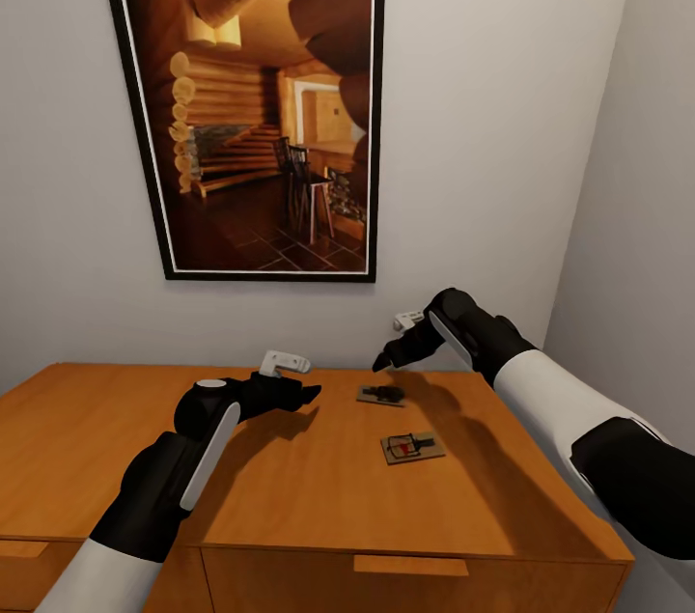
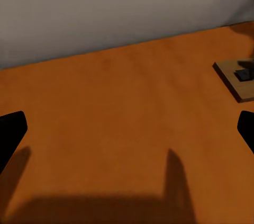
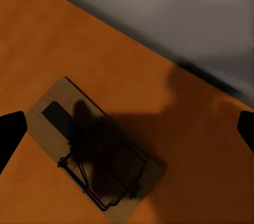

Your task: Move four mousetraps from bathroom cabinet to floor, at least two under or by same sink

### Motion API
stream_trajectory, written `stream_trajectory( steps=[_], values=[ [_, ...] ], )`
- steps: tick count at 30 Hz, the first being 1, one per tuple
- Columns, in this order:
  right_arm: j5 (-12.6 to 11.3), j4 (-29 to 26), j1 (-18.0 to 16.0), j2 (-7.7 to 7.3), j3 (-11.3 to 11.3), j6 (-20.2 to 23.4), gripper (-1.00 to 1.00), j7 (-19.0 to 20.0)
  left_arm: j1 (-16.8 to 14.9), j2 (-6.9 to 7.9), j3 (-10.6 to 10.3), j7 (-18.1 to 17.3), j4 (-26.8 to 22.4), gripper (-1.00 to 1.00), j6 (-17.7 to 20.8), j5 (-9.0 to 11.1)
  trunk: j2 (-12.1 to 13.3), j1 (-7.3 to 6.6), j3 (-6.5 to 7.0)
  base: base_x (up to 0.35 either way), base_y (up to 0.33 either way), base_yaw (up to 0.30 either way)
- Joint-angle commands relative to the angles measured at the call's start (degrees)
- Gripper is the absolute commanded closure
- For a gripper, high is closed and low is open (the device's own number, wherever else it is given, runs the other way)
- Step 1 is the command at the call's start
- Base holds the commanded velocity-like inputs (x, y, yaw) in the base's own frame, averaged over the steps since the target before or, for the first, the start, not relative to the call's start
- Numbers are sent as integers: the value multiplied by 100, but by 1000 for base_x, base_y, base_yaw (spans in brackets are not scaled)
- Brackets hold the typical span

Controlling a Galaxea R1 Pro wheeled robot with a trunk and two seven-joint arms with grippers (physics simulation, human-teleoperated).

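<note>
Two mousetraps lie on the top of the orange-brown cabinet. The farther mousetrap lies in shadow under my right gripper, which hovers open just above it; the right wrist view shows this trap between and below the black fingertips. The nearer mousetrap sits apart, closer to the front edge. My left gripper hangs open low over bare wood, left of the farther trap, which shows at the edge of the left wrist view as a wooden base.
A large framed picture hangs on the pale wall behind the cabinet. A side wall closes in at the right. Drawer fronts with a slim bar handle run along the cabinet's front.
</note>
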Motion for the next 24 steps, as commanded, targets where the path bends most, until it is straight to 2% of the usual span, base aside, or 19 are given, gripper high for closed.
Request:
stream_trajectory(
  steps=[1,24],
  values=[
    [-52,-7,-8,-8,41,17,-100,-20,-5,3,-5,3,-3,-100,24,18,-4,0,-7,2,0,0],
    [-112,1,-8,3,56,17,-100,-11,-5,3,-5,12,-1,-100,26,17,-4,0,-7,0,0,0]
  ],
)
